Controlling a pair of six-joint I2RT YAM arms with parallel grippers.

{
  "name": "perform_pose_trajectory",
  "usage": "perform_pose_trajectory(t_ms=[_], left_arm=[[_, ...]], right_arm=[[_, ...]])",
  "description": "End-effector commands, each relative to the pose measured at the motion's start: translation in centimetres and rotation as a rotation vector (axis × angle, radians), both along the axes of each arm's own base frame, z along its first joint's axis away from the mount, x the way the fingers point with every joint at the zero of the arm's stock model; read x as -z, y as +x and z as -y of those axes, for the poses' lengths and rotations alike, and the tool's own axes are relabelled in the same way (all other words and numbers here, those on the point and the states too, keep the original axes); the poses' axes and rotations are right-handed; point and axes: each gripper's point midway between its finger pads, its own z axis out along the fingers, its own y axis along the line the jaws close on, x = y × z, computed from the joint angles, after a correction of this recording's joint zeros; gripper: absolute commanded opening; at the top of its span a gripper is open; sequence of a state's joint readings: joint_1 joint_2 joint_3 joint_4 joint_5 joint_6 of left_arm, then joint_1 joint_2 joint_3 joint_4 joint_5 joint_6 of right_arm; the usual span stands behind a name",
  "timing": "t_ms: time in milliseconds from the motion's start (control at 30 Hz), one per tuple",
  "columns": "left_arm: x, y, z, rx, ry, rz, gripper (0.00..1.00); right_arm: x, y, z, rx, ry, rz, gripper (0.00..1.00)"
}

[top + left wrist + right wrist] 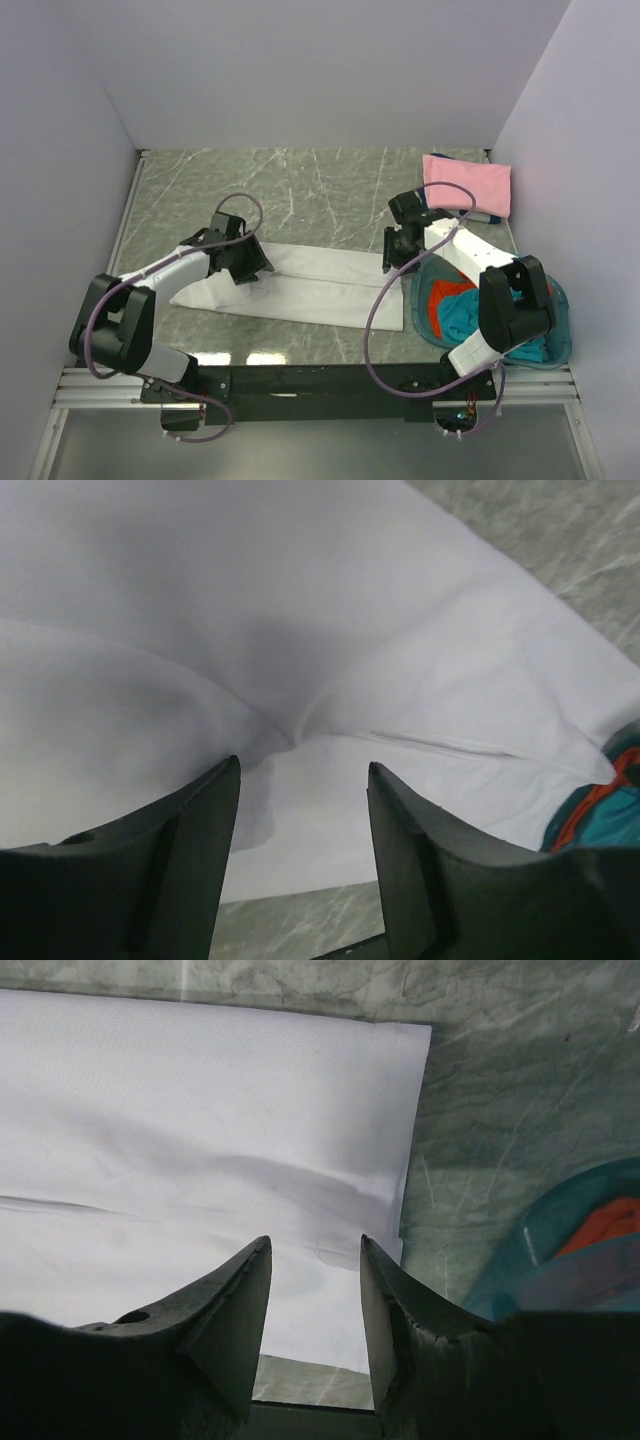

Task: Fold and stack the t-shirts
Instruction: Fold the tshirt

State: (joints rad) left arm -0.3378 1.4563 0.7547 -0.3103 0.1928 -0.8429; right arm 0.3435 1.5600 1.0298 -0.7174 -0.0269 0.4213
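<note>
The white t-shirt (310,285) lies on the table as a long, flat folded strip (300,630) (200,1110). My left gripper (258,268) (300,765) hovers over its left part, open, nothing between the fingers, with a soft crease in the cloth just ahead of them. My right gripper (392,262) (315,1240) is over the strip's right end, open and empty too. A folded pink t-shirt (468,185) rests at the back right. A teal t-shirt (462,318) and an orange-red t-shirt (440,300) lie crumpled in the basket.
The round translucent blue basket (565,330) (520,1250) stands at the near right, under the right arm, close to the white strip's right end. Grey walls close the table on the left, back and right. Marbled green tabletop (300,190) shows behind the strip.
</note>
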Motion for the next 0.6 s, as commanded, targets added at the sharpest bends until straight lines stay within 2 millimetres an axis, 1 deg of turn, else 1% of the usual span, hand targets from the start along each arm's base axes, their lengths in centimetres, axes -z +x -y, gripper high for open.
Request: perform_pose_trajectory(t_ms=[0, 33, 100, 167, 200, 267, 300, 367, 400, 467, 567], left_arm=[[-4.7, 2.0, 0.2, -0.029, -0.017, 0.119, 0.6], [-5.1, 1.9, 0.1, -0.037, -0.016, 0.122, 0.62], [-6.4, 2.5, -0.3, -0.08, -0.012, 0.15, 0.64], [-6.8, 2.3, -1.0, -0.123, 0.012, 0.142, 0.67], [-6.7, 2.4, -1.7, -0.154, 0.041, 0.146, 0.67], [-6.5, 2.3, -2.5, -0.195, 0.055, 0.141, 0.7], [-6.0, 2.0, -2.7, -0.204, 0.055, 0.127, 0.71], [-5.6, 1.9, -3.2, -0.229, 0.051, 0.119, 0.74], [-4.8, 1.8, -3.9, -0.25, 0.079, 0.115, 0.74], [-3.8, 1.6, -4.6, -0.268, 0.099, 0.091, 0.75], [-1.7, 0.5, -6.0, -0.283, 0.153, 0.043, 0.77]], right_arm=[[-3.5, 1.8, -0.7, -0.025, 0.014, 0.113, 0.48], [-3.7, 1.9, -0.7, -0.029, 0.013, 0.116, 0.48], [-4.4, 2.3, -1.1, -0.039, 0.019, 0.13, 0.48], [-4.5, 2.7, -1.3, -0.051, 0.021, 0.138, 0.49], [-4.6, 3.0, -1.5, -0.058, 0.029, 0.143, 0.49], [-4.1, 3.4, -1.9, -0.078, 0.032, 0.136, 0.49], [-4.1, 3.6, -2.2, -0.088, 0.038, 0.137, 0.49], [-3.4, 4.0, -2.9, -0.117, 0.062, 0.123, 0.48], [-3.3, 4.2, -3.3, -0.127, 0.074, 0.12, 0.48], [-2.2, 4.2, -3.9, -0.15, 0.094, 0.09, 0.48], [-0.8, 4.1, -4.4, -0.17, 0.104, 0.049, 0.48]])
